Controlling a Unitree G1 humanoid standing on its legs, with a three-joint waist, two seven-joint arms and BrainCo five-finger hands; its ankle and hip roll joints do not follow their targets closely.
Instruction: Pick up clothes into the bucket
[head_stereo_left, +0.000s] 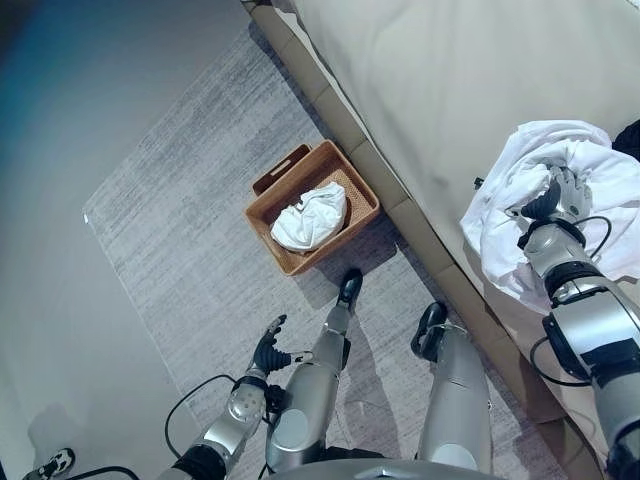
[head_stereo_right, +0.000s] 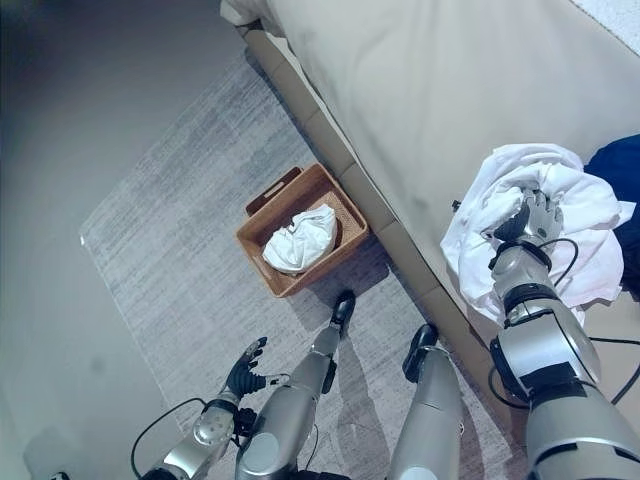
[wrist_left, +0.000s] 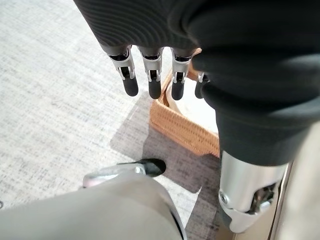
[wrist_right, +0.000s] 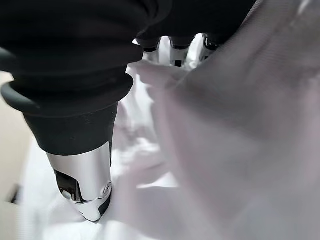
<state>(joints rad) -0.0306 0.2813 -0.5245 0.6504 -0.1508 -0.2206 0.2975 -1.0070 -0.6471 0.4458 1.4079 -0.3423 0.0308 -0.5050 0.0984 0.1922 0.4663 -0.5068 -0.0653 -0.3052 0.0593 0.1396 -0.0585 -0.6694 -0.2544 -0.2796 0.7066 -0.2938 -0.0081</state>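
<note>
Right hand (head_stereo_right: 533, 217) on the bed (head_stereo_left: 440, 80), fingers sunk among folds of a white garment (head_stereo_left: 545, 200); grip not discernible. Left hand (head_stereo_left: 268, 349) low over the grey rug (head_stereo_left: 170, 230), fingers straight, holding nothing. Woven basket (head_stereo_left: 262, 212) on the rug beside the bed, containing a crumpled white cloth (head_stereo_left: 311, 218).

Basket (head_stereo_right: 352, 222): on grey rug (head_stereo_right: 170, 250), holding white cloth (head_stereo_right: 297, 239).
Right hand (head_stereo_right: 530, 218): in white garment (head_stereo_right: 500, 200) on bed (head_stereo_right: 430, 90).
Left hand (head_stereo_right: 243, 372): fingers spread, over rug.
</note>
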